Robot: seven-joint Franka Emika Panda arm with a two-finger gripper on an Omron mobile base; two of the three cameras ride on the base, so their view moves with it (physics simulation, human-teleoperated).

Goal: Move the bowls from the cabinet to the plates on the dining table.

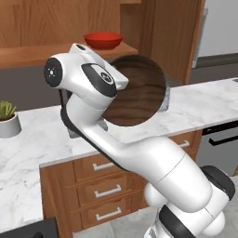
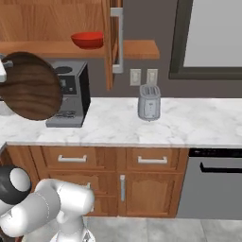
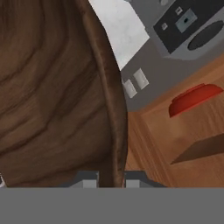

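Observation:
My gripper (image 3: 111,180) is shut on the rim of the dark brown wood-grain bowl (image 3: 48,87), one finger on each side of it. The bowl (image 1: 137,93) hangs tilted on its edge above the marble counter, below and in front of the open cabinet (image 1: 60,53); in the right base view the bowl (image 2: 30,87) covers part of the coffee machine. The glossy red bowl (image 1: 103,40) sits upright on the cabinet shelf, also seen as the red bowl (image 2: 88,39) (image 3: 192,98). The plates and the dining table are out of view.
A grey coffee machine (image 2: 71,94) and a toaster (image 2: 149,103) stand on the white marble counter (image 2: 189,123). The open cabinet door (image 2: 109,47) juts out edge-on beside the shelf. A grey plant pot (image 1: 8,122) sits at the counter's left. A dishwasher (image 2: 212,184) is lower right.

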